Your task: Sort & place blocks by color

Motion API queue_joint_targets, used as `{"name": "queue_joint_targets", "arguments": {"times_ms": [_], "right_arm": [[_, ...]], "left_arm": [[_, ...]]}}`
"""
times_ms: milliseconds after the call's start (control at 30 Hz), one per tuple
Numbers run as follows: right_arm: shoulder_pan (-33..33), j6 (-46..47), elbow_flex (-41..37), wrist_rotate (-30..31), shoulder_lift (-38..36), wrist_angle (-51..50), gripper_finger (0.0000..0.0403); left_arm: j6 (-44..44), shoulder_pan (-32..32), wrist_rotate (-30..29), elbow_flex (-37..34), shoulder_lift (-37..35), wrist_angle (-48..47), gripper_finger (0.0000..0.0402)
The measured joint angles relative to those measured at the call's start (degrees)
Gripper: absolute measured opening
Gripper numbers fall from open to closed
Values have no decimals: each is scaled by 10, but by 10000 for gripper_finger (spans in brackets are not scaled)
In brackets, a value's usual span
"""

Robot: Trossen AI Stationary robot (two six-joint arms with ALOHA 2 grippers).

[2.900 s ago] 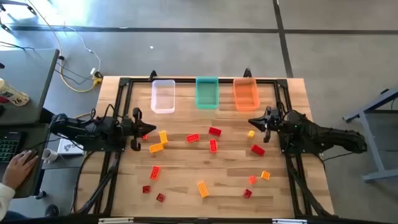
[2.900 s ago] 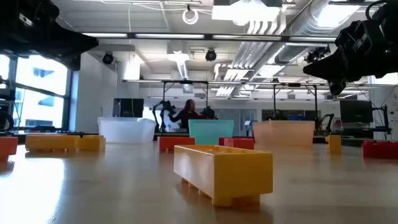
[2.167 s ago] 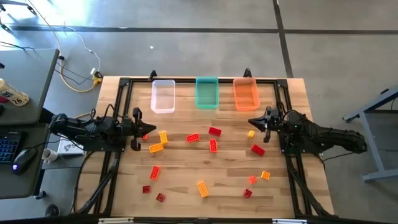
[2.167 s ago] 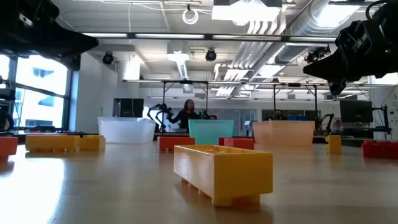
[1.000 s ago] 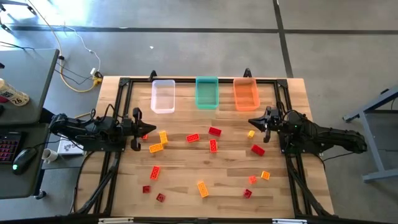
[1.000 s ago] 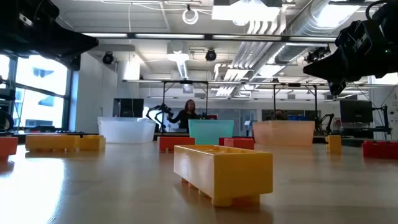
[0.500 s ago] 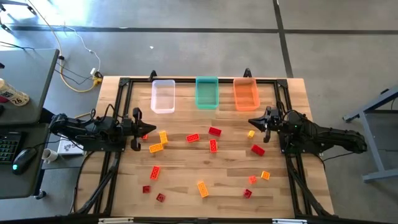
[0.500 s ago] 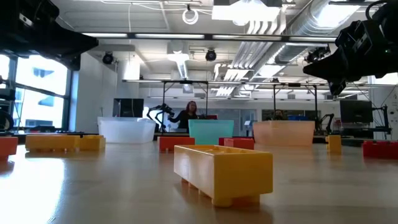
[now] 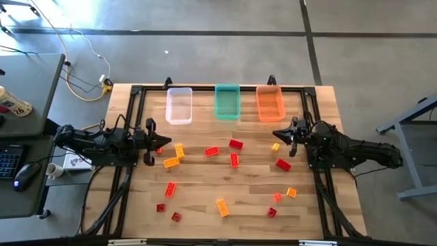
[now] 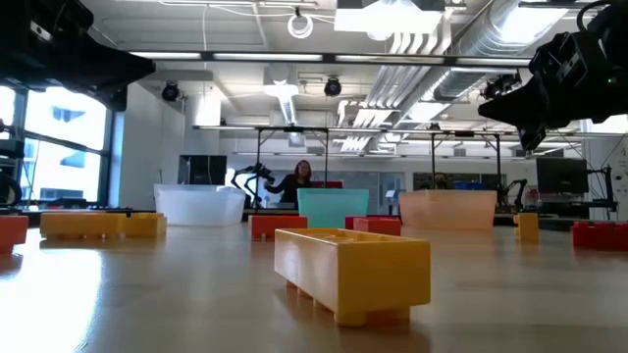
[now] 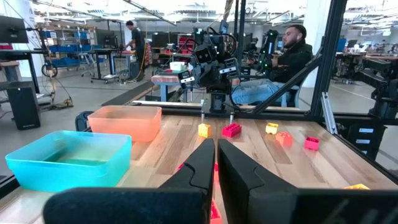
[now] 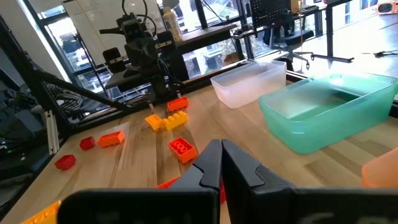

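Left gripper (image 9: 151, 142) and right gripper (image 9: 278, 134) reach inward high over opposite table (image 9: 205, 191) edges, fingers pressed together, empty. Blocks (image 9: 234, 159) lie scattered between them, none in the clear bin (image 9: 179, 106), teal bin (image 9: 227, 102) or orange bin (image 9: 269, 102).

Small studded blocks (image 9: 234, 160) in red, orange and yellow are lying scattered on the wooden table.

None are sitting inside a bin. A yellow pair (image 9: 175, 156) is lying at the left, red ones (image 9: 235, 144) are resting near the middle, one yellow block (image 9: 276, 146) is lying at the right, and several more (image 9: 222, 207) are lying along the near side, all flat.
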Motion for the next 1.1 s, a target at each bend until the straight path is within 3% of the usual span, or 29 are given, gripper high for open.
{"name": "queue_joint_targets", "arguments": {"times_ms": [667, 967, 1100], "right_arm": [[0, 0, 0, 0, 0, 0, 0], [0, 0, 0, 0, 0, 0, 0], [0, 0, 0, 0, 0, 0, 0]], "left_arm": [[-18, 1, -3, 0, 0, 3, 10], [-194, 1, -15, 0, 0, 33, 10], [-231, 1, -18, 0, 0, 34, 10]]}}
